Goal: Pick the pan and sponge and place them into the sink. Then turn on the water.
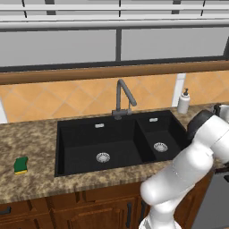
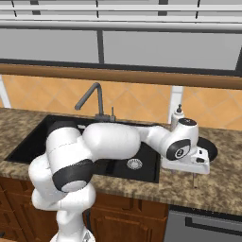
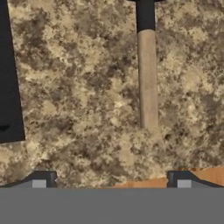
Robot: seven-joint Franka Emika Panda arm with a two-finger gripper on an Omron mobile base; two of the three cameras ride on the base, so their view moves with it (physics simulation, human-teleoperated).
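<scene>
Now pan point(image 3: 148, 78) handle runs lengthwise away from open end effector point(image 3: 111, 179).

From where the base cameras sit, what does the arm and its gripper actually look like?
The arm is built of glossy white rounded segments with dark grey to black bands at the joints. A black disc with a white ring marks the wrist. The gripper has a flat white hand block and thin dark fingers with small dark tips. No cables are visible.
</scene>
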